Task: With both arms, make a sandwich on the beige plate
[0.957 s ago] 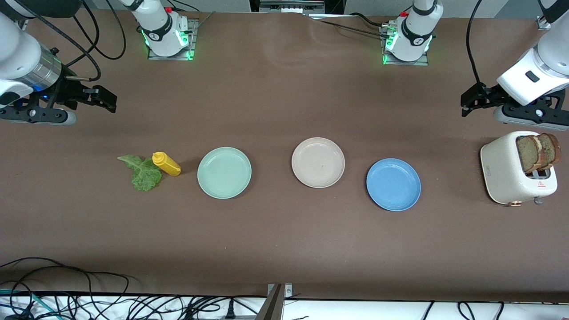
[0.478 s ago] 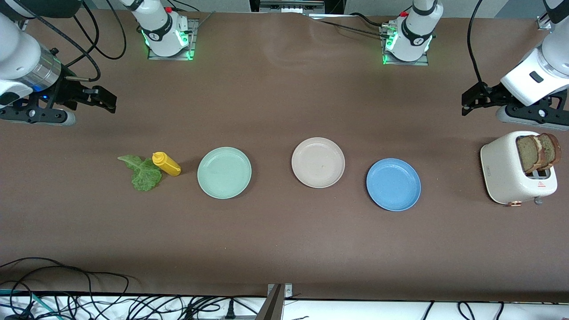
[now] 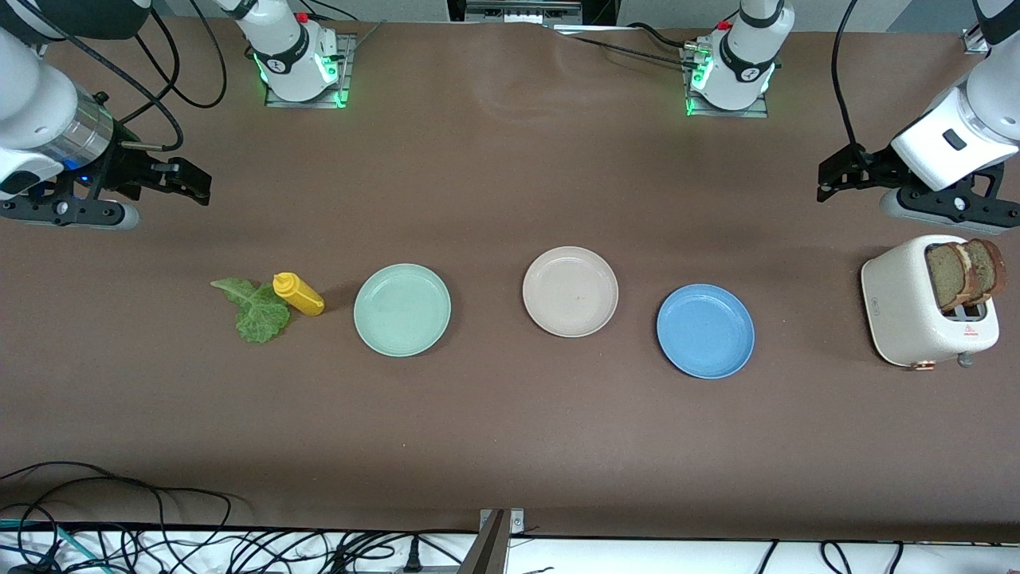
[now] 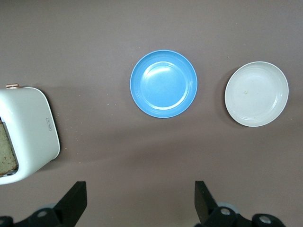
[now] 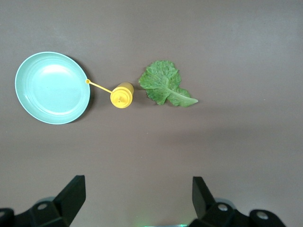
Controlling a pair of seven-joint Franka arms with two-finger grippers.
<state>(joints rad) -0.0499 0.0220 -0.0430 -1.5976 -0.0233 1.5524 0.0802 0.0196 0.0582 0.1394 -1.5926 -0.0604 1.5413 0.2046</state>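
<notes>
The beige plate [image 3: 570,291] lies bare mid-table; it also shows in the left wrist view [image 4: 256,93]. Two brown bread slices [image 3: 964,273] stand in a white toaster [image 3: 904,307] at the left arm's end; one slice's edge [image 4: 7,152] shows in the left wrist view. A green lettuce leaf [image 3: 256,309] lies flat on the table at the right arm's end, also in the right wrist view [image 5: 164,88]. My left gripper [image 3: 829,177] is open and empty, in the air beside the toaster. My right gripper [image 3: 199,183] is open and empty, in the air near the lettuce.
A mint-green plate [image 3: 402,309] and a blue plate [image 3: 705,331] flank the beige plate. A yellow squeeze bottle [image 3: 299,293] stands upright, right beside the lettuce. Cables [image 3: 119,542] run along the table's edge nearest the front camera.
My left gripper has shifted a little toward the table's middle and toward the bases. My right gripper has barely moved. Nothing on the table has moved.
</notes>
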